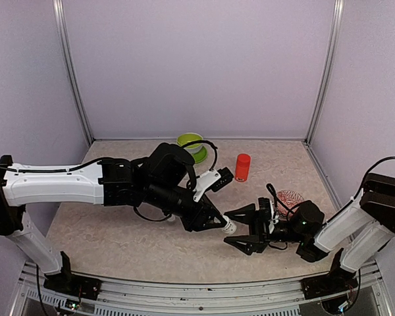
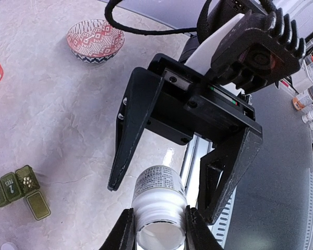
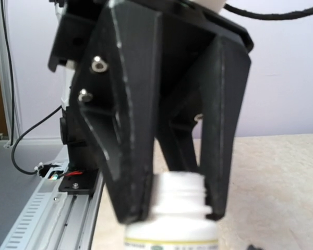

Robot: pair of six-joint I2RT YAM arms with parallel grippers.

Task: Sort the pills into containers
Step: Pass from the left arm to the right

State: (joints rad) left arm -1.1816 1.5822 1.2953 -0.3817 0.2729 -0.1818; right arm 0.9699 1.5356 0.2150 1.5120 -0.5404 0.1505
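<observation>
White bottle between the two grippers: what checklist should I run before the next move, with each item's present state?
1. Left gripper jaws clamped on the white bottle: ok.
2. Right gripper jaws open, one on either side of the bottle, with a gap showing: ok.
3. Bottle capped or uncapped: uncapped, as the neck is bare in the right wrist view.
4. Containers on the table, one lid apparently open: ok.
5. Red bottle and patterned bowl well apart from both grippers: ok.
</observation>
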